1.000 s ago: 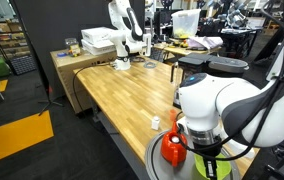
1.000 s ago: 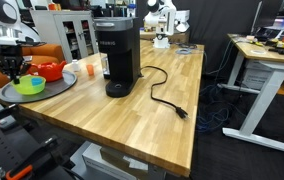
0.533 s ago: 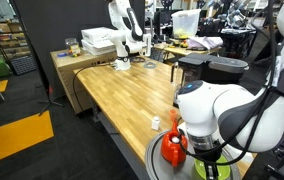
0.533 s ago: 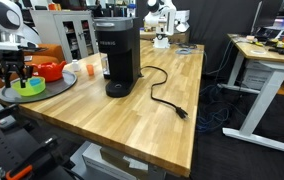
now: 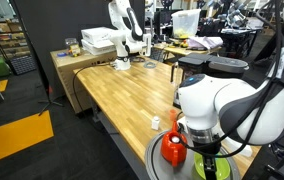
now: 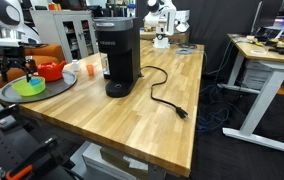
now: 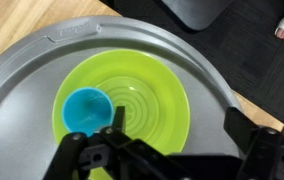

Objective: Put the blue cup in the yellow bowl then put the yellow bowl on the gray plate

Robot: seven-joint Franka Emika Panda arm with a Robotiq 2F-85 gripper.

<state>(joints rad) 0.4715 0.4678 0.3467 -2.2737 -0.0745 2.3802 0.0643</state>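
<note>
Two steps make up this task, and both look done. In the wrist view the blue cup (image 7: 85,110) sits upright inside the yellow bowl (image 7: 147,100), off-centre, beneath the hand and nearer one finger than the other. The bowl in turn rests on the gray plate (image 7: 42,60), whose bare rim curves round beyond the fingertips on every side that shows.

The gripper (image 7: 172,128) hangs straight above the bowl with its jaws spread wide and nothing between them (green bowl floor shows in the gap). No finger appears to touch the bowl or the cup. An exterior view agrees: the gripper (image 6: 12,72) stands a little above the yellow bowl (image 6: 29,87), which lies on the gray plate (image 6: 60,84), with the red kettle-like object (image 6: 50,71) just beyond the hand on the same plate.

What is left, by this reading, is only for the arm to clear away from the plate; nothing more needs moving. The cup can be made out in the second exterior view, which agrees with the wrist view on its place.

Against the frame half a second earlier, the hand seems to have risen slightly from the bowl, where it then hung closer over the rim. The bowl, plate and red object lie just where they did, so the release has disturbed nothing.
</note>
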